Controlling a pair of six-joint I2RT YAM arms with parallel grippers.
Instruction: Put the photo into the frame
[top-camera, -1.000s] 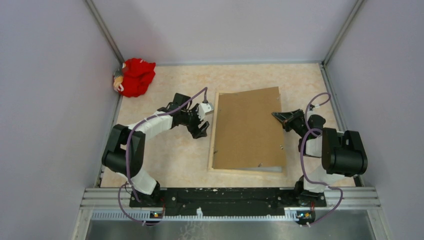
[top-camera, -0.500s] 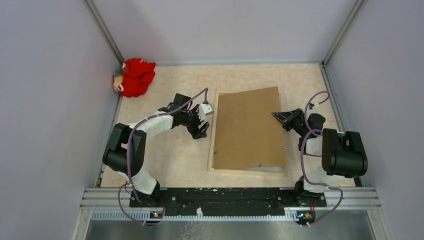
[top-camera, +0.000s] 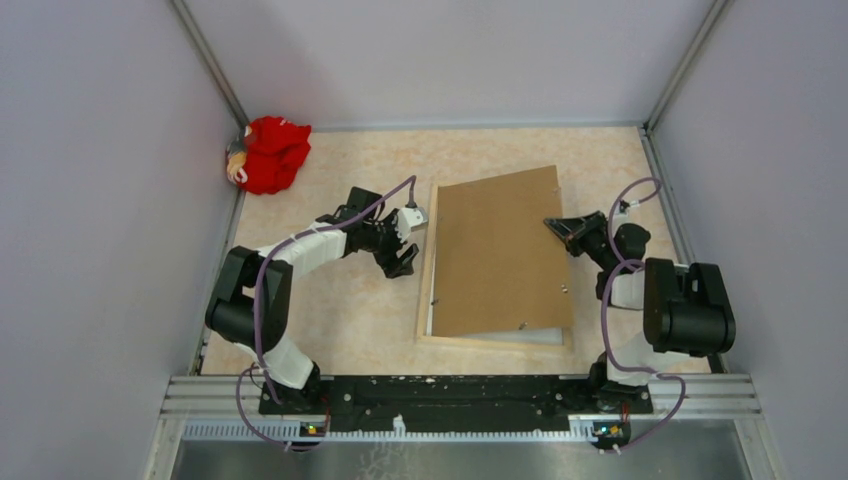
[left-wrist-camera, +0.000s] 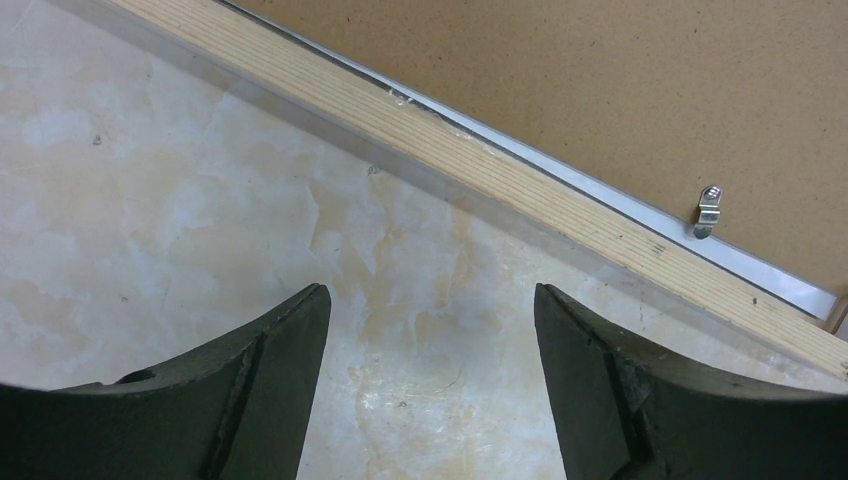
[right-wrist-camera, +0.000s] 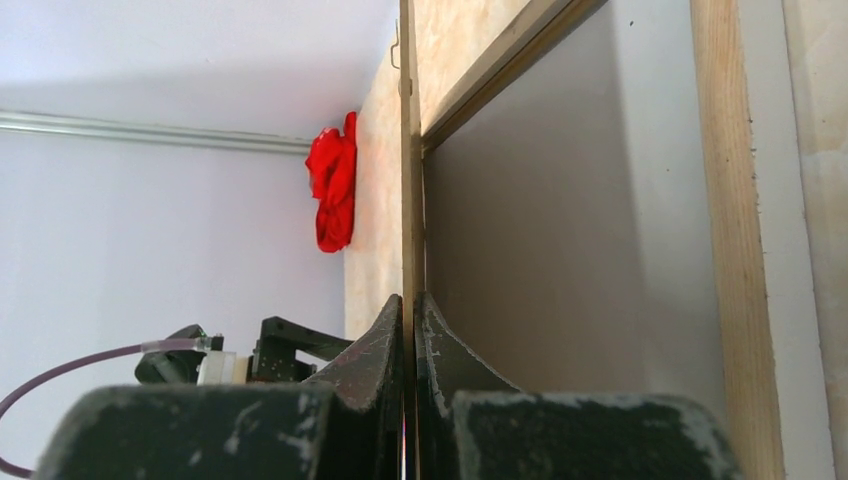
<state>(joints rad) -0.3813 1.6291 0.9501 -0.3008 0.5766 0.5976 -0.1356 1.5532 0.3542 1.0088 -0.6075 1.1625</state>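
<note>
Frame lies flat, brown back up, approx ctr.

You have one pale wood frame, one brown backing board and one red cloth bundle. You have two grippers: left gripper, right gripper. Your left wrist view shows one metal clip.

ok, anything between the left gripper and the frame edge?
No, just bare tabletop between the open left gripper and the frame, clear in the left wrist view.

Backing board over the frame
</note>
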